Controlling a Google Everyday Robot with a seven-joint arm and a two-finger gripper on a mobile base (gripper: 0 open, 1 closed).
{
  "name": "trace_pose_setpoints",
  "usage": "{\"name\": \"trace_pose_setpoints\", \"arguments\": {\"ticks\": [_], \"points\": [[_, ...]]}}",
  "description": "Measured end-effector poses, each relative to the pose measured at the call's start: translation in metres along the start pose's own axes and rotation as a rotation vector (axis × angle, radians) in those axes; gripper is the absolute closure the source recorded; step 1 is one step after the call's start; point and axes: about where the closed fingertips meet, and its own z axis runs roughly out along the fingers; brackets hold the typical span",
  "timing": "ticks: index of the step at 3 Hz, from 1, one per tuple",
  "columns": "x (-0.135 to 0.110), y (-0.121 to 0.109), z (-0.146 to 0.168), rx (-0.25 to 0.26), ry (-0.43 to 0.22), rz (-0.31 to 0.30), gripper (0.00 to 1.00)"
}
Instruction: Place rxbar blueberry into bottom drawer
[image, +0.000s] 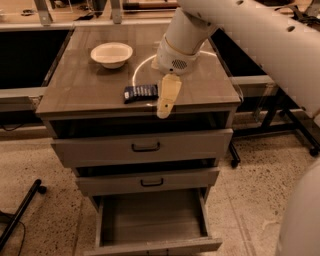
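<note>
The rxbar blueberry (141, 93), a small dark navy wrapper, lies flat on the cabinet top (80, 90) near its front edge. My gripper (164, 110), cream-coloured, hangs from the white arm just right of the bar, tip down over the front edge of the top. It holds nothing that I can see. The bottom drawer (150, 220) is pulled out below, and its plain wood floor is bare.
A white bowl (112, 53) stands at the back left of the cabinet top. A pale cable (136, 72) curves behind the bar. The two upper drawers (145, 146) (151, 182) with black handles are slightly ajar. A black stand leg (22, 212) lies on the floor at left.
</note>
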Motion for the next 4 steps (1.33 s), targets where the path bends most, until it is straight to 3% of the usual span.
{"name": "trace_pose_setpoints", "arguments": {"ticks": [2,4], "points": [[-0.022,-0.027,0.033,-0.034,0.008,-0.061,0.0],[-0.028,-0.034,0.065,-0.092,0.039,-0.064,0.0]]}}
